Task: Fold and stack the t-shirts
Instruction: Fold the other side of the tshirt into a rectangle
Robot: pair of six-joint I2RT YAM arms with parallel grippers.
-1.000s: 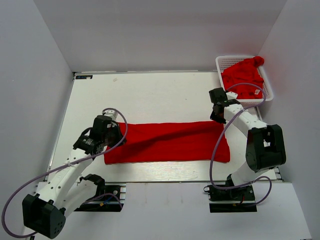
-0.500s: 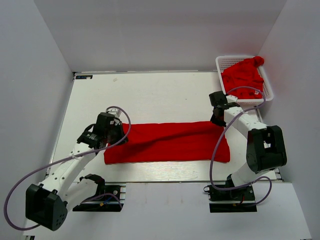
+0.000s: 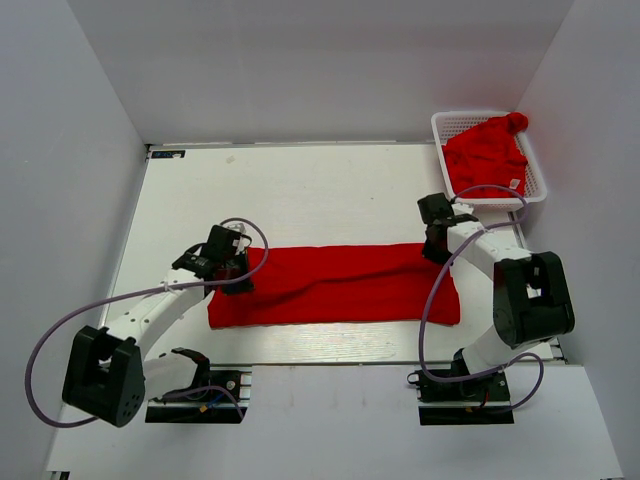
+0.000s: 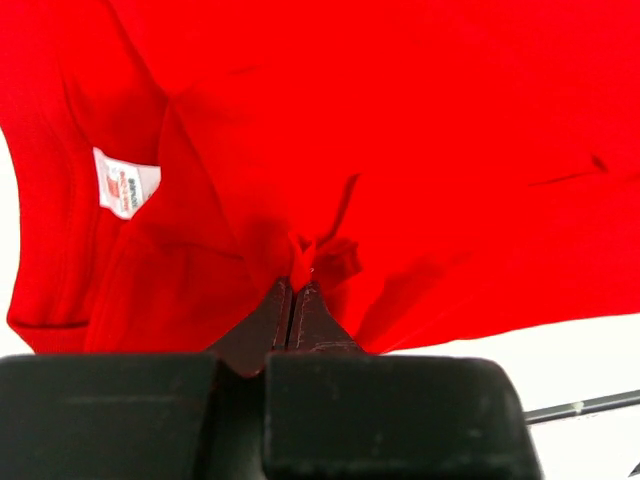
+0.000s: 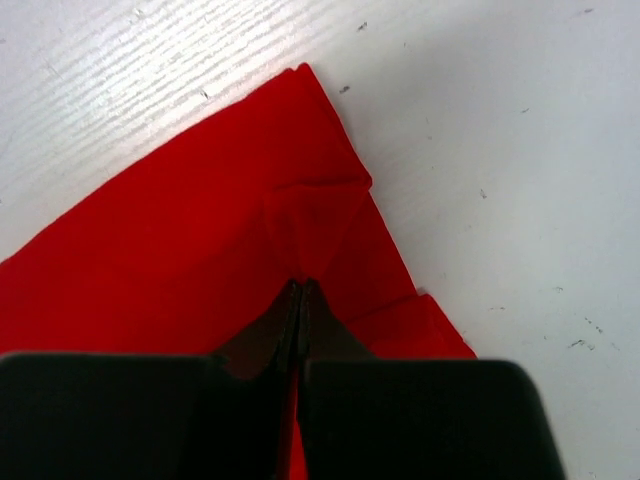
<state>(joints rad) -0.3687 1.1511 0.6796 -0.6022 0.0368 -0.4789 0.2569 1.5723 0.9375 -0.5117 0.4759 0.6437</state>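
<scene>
My left gripper (image 4: 293, 288) is pinched shut on the t-shirt (image 3: 340, 285) nr its label (image 4: 126, 183); right gripper (image 5: 300, 290) clamps the other end. Both ends held, prob. to fold it evenly across worktop (image 3: 300, 190).

beyond both grippers the white table (image 3: 300, 190) lies bare up to the back wall (image 3: 320, 70): open room for a pass. between the left gripper (image 3: 236, 278) and the right gripper (image 3: 436, 248) stretches the flat t-shirt (image 3: 340, 285), low, nipped in each pair of closed jaws. ahead and right of the right gripper stands the basket (image 3: 447, 128), heaped with red t-shirts (image 3: 485, 150), close to the side wall (image 3: 590, 200). left of the left gripper, bare table.
</scene>
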